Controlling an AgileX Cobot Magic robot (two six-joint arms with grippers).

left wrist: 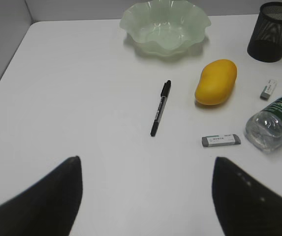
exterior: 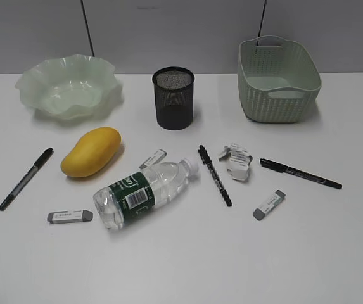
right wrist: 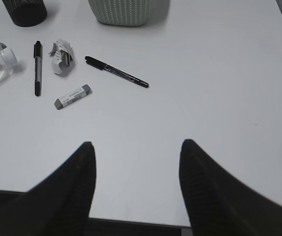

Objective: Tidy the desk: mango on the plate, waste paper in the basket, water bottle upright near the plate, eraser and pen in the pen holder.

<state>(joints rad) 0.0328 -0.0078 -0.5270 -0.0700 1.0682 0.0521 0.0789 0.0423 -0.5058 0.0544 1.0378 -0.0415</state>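
The mango (exterior: 91, 151) lies on the desk (exterior: 181, 266) in front of the wavy-rimmed plate (exterior: 67, 85). The water bottle (exterior: 142, 192) lies on its side at the middle. The waste paper (exterior: 236, 162) sits right of the middle. Three black pens (exterior: 25, 178) (exterior: 215, 175) (exterior: 300, 173) and three grey erasers (exterior: 70, 217) (exterior: 154, 158) (exterior: 268, 204) lie scattered. The pen holder (exterior: 173, 97) and the basket (exterior: 278, 79) stand at the back. My left gripper (left wrist: 145, 160) is open over bare desk, short of the pen (left wrist: 160, 108) and mango (left wrist: 215, 81). My right gripper (right wrist: 137, 145) is open near the desk's front edge.
A grey wall runs behind the desk. In the right wrist view the basket (right wrist: 123, 11) and pen holder (right wrist: 25, 11) are cut off at the top edge; the desk's front edge (right wrist: 131, 222) shows below the jaws.
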